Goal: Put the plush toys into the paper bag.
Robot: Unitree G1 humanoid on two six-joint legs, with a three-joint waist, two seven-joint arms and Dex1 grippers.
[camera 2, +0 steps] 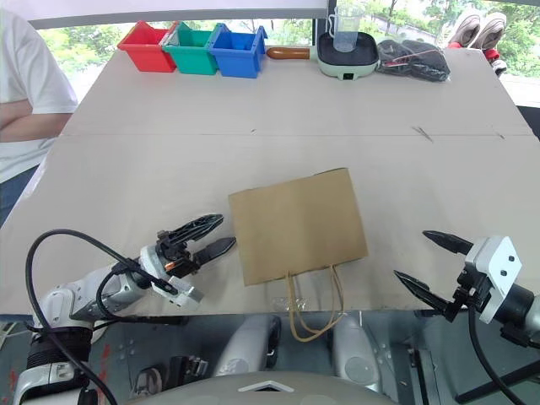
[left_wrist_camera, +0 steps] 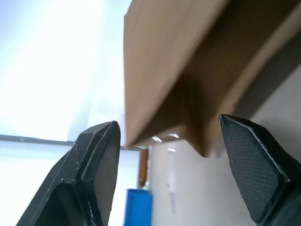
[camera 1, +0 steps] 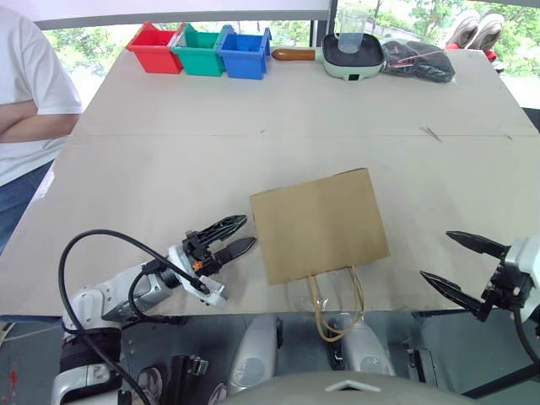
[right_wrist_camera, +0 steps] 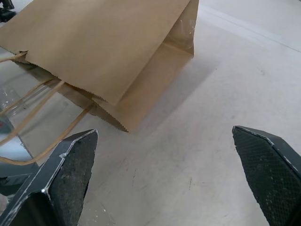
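Note:
The paper bag [camera 1: 319, 224] lies flat on the table near its front edge. Its rope handles [camera 1: 337, 312] hang over that edge. My left gripper [camera 1: 248, 231] is open and level, its tips just short of the bag's left side; in the left wrist view the bag [left_wrist_camera: 188, 56] sits right ahead between the fingers. My right gripper [camera 1: 436, 256] is open and empty, off the bag's right front corner with a gap between; the right wrist view shows the bag [right_wrist_camera: 103, 42] from its side. The plush toys are out of view.
Red [camera 1: 155, 47], green [camera 1: 201, 51] and blue [camera 1: 245, 54] bins stand at the table's far edge, with a green pan holding a clear cup [camera 1: 353, 52] and a dark bundle [camera 1: 418, 61] to their right. A person in a white shirt [camera 1: 25, 93] stands at the left side.

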